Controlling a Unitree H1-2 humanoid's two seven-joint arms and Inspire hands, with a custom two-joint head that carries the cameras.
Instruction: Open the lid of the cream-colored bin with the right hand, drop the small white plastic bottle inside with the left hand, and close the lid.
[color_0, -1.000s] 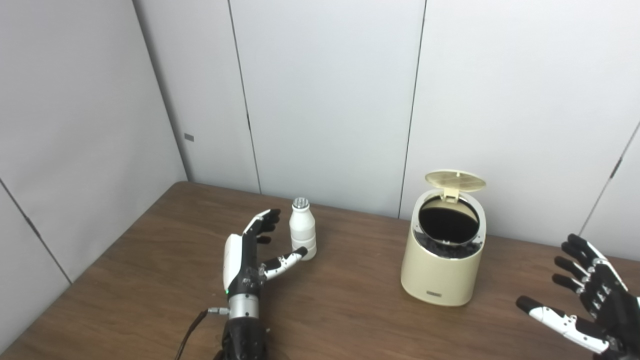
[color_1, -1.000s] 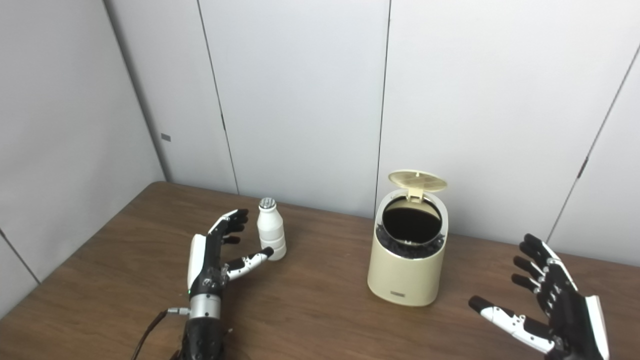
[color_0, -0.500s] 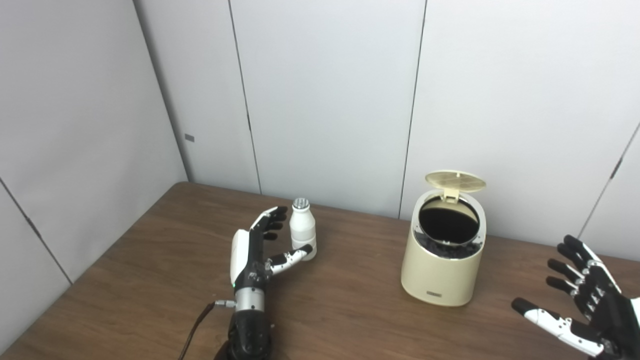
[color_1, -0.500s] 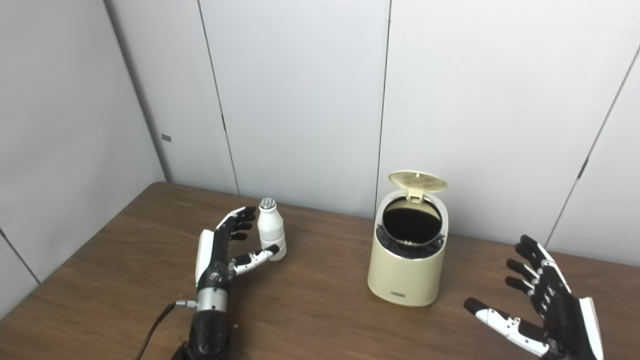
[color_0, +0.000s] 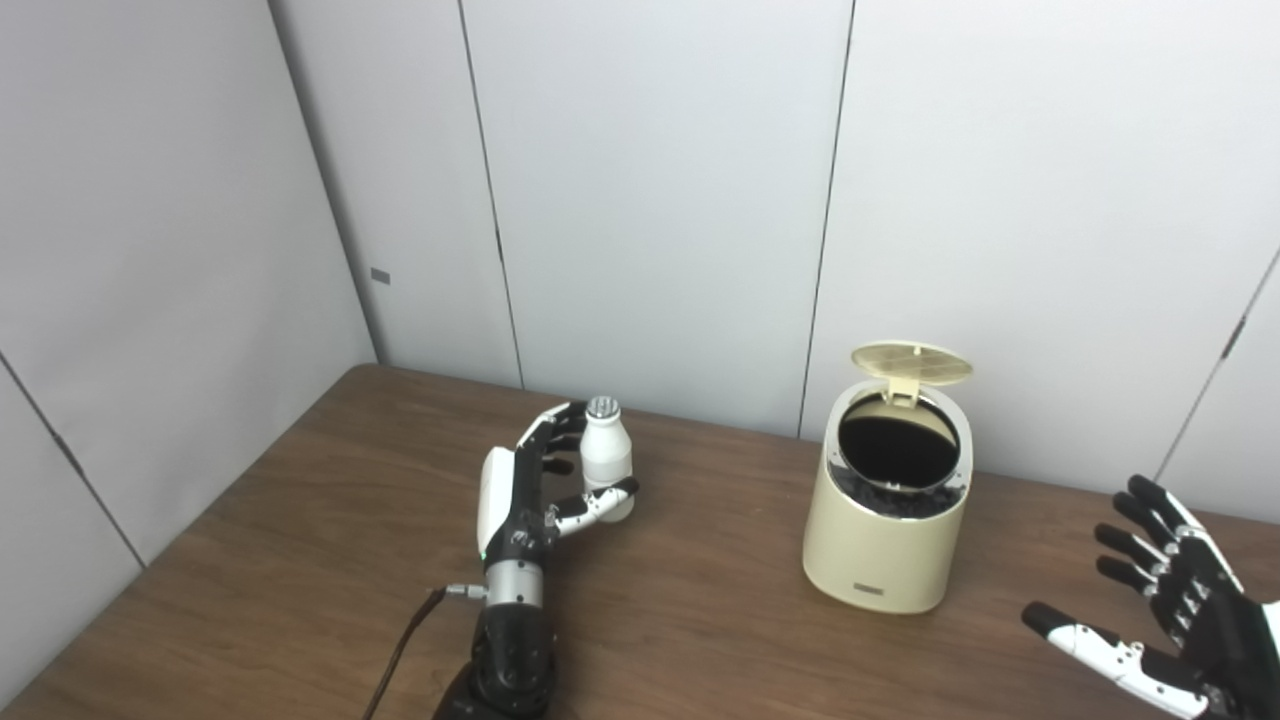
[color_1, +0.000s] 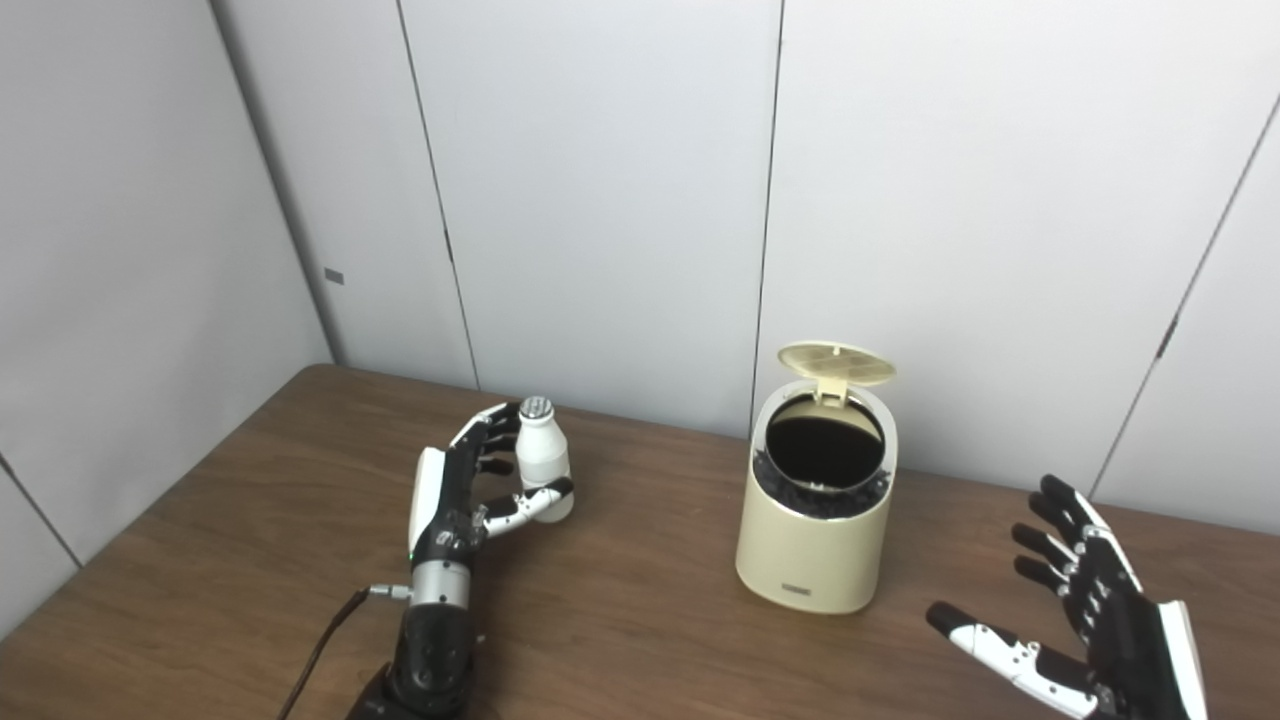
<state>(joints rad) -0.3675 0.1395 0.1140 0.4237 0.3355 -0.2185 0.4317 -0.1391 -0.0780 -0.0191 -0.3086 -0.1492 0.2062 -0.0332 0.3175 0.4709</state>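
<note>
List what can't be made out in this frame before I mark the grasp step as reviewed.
- Grasp contact: the left hand curls around the white bottle, thumb in front, but both views leave unclear whether it grips firmly.
- Bin interior: the cream bin is dark inside below the lid; contents unreadable.
- Right hand: its wrist is cut off by the bottom edge.
- Bin's front label: too small to read.

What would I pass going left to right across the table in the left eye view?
Left hand → small white bottle, standing with the hand's fingers around it → cream bin with its lid up → right hand, open, at the far right.
</note>
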